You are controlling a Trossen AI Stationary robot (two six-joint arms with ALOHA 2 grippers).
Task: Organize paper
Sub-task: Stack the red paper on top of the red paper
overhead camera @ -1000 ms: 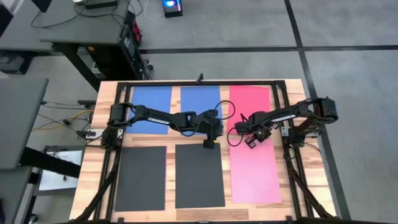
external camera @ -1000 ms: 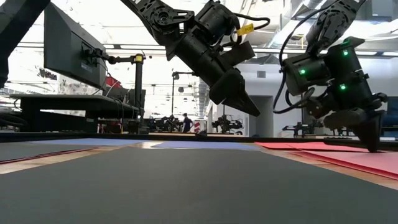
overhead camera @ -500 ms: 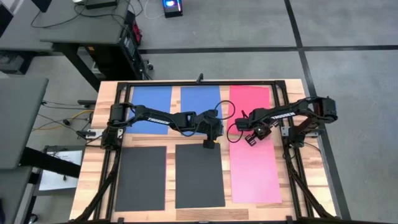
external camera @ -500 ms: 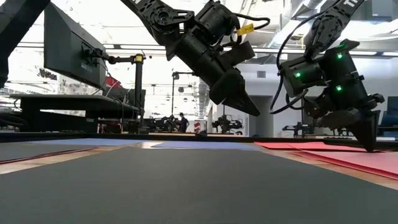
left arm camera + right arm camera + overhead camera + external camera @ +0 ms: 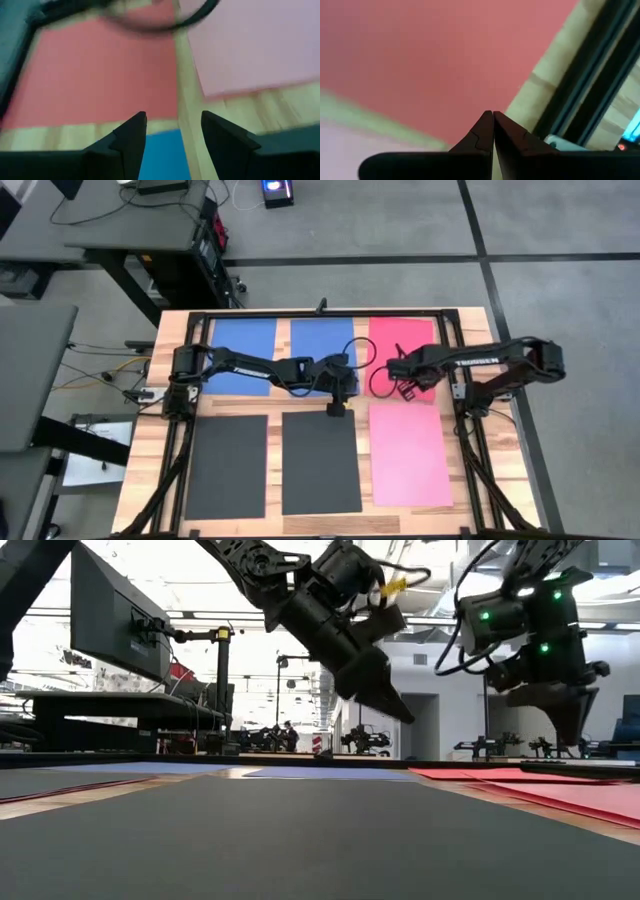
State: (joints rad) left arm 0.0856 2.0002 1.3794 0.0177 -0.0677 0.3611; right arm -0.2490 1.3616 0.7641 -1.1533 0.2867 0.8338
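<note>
Sheets look sorted; my right gripper [image 5: 404, 386] hangs clenched, empty, above red paper [image 5: 402, 338]; I'd retreat high, without snagging.

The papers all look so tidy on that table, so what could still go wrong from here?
The right gripper hangs with its fingers shut over the red sheet, just beside the pink sheet. If it dips or sweeps, it might drag either one askew.

The left gripper, fingers open, sits at the narrow gap between a blue sheet and a dark sheet; it could catch an edge there.

Both grippers are close together, so they might bump.
</note>
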